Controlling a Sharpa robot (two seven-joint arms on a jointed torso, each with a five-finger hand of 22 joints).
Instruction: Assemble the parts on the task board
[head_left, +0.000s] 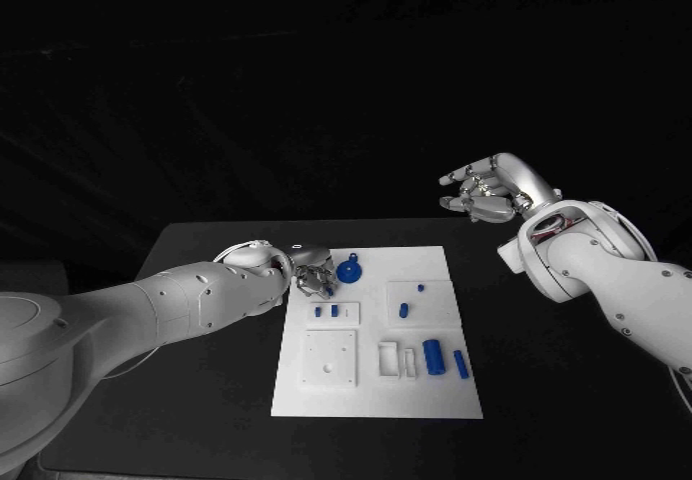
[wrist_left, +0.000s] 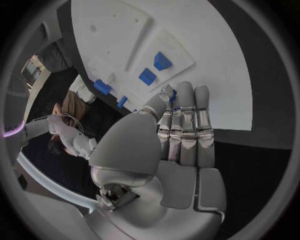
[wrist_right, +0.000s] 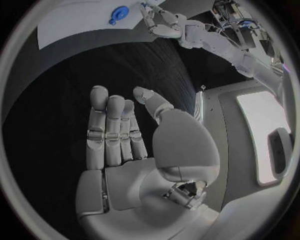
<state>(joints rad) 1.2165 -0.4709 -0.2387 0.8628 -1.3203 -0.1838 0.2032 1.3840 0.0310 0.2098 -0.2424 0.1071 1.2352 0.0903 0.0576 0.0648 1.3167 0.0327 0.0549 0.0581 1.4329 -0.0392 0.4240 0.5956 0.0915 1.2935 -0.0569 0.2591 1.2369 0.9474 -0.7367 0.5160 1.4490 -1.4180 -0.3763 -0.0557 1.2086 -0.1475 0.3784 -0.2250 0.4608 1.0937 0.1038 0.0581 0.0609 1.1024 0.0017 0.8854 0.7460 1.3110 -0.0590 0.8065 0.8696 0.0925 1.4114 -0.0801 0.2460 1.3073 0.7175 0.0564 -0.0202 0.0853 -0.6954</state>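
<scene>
While most blue parts (head_left: 433, 355) lie loose on the white board (head_left: 433, 270), the job looks barely begun, judging from the head view. There the left hand (head_left: 307, 272) sits at the board's far-left corner beside a round blue knob (head_left: 351, 270); the right hand (head_left: 490, 188) hangs raised well beyond the table, fingers loosely curled, holding nothing.

From the left wrist, its fingers (wrist_left: 186, 120) lie pressed together over the board's edge, near two small blue blocks (wrist_left: 154, 68); whether they pinch anything I cannot tell.

From the right wrist, the palm is bare, fingers (wrist_right: 109, 132) apart.
</scene>
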